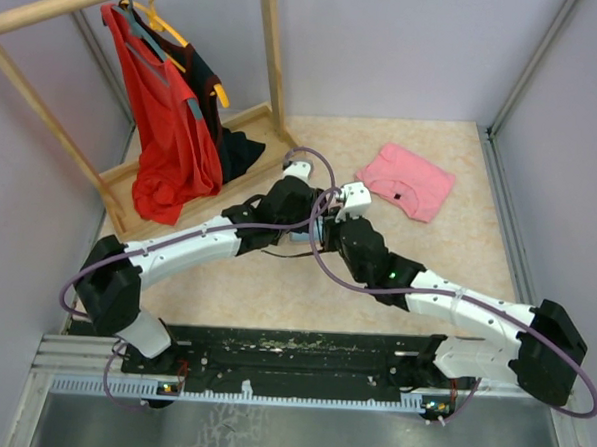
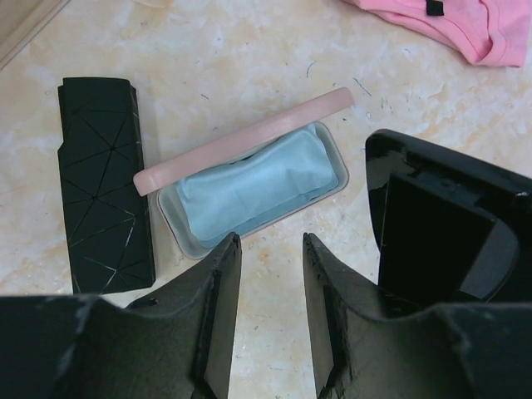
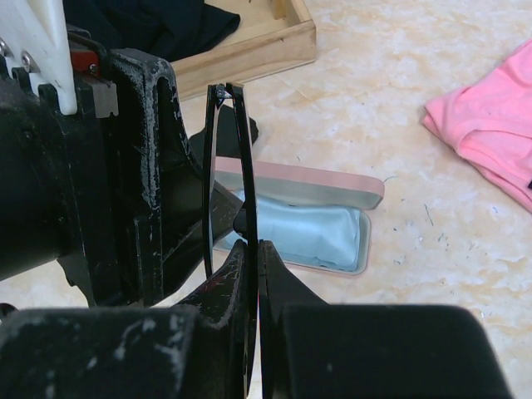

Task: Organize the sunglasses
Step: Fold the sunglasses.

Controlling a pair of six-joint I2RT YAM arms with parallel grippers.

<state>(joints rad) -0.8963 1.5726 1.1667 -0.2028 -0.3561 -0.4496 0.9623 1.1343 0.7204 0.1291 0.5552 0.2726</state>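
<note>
Trouble sits mostly in my right gripper [image 3: 253, 247]; its jaws are closed tight on the black-framed sunglasses with thin rims [image 3: 243, 158], pinching only the lower edge, so the pair stands upright and edge-on above the fingertips; a hold that narrow could let the frame swivel or slip out when I tilt it flat. Behind the pair and toward 3 o'clock, in the right wrist view, lies the pink oblong hard case [image 2: 249, 137], lid raised along its 11 o'clock side in the left wrist view, with a light-blue folded cloth [image 2: 258, 187] filling the tray; I judge the bunched cloth may stop the glasses seating, and a nudge to the lid might drop it shut. My left gripper [image 2: 270, 245] hangs at 6 o'clock of the case in its own view, jaws roughly half apart and gripping nothing; it is just beside my right one, so a careless swing could knock the two together or clip the frame. A black oblong faceted case [image 2: 104, 183] rests at 9 o'clock of the pink one and a pink crumpled garment [image 2: 465, 25] at 1 o'clock, both on the beige marbled tabletop [image 2: 249, 50]; the reddish-brown pair I cannot find in any view.
</note>
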